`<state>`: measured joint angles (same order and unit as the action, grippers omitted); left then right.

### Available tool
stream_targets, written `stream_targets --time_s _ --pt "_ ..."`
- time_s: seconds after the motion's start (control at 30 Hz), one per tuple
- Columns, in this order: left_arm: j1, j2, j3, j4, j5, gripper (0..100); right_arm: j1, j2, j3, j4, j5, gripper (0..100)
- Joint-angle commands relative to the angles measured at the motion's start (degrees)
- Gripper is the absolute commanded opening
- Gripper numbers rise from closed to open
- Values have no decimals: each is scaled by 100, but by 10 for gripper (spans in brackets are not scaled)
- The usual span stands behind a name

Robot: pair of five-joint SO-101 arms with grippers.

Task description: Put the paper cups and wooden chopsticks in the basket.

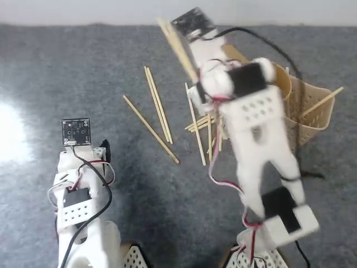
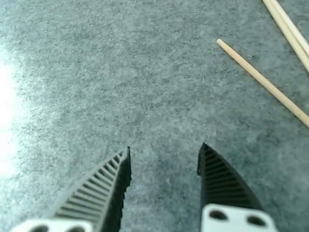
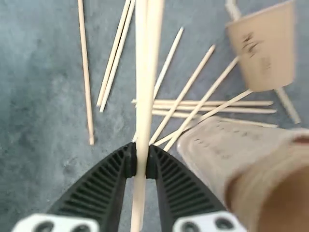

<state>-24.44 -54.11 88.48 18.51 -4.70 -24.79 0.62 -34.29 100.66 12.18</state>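
Right end effector [image 3: 141,166] pinches a chopstick [image 3: 146,72] near basket [image 1: 315,117]. One stick [image 1: 326,99] in basket; loose chopsticks [image 1: 158,103] and paper cup [image 3: 263,48] beside basket still to go. Left end effector [image 2: 164,157] spread, well away from basket.

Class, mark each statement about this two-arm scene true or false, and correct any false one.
1. The right end effector is clamped on the held chopsticks. True.
2. The left end effector grips a paper cup. False: it is open and empty above the grey carpet.
3. Several loose chopsticks lie on the carpet. True.
4. The basket stands beside the left arm. False: it stands on the right arm's side.
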Motion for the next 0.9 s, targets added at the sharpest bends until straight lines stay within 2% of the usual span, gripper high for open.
stream_targets --time_s 0.0,0.23,0.43,0.63,0.87 --pt "44 -97 -40 -141 -53 214 418 -945 -185 198 176 6" --pt "44 -97 -31 -141 -53 214 1886 -1965 -149 84 668 6" --pt "44 -97 -31 -141 -53 214 3029 -2070 -149 -435 501 6" --pt "44 -97 -31 -141 -44 214 3275 -2273 589 -1341 97 6" --pt "44 -97 -31 -141 -44 214 3301 -3503 3174 -3284 0 6"
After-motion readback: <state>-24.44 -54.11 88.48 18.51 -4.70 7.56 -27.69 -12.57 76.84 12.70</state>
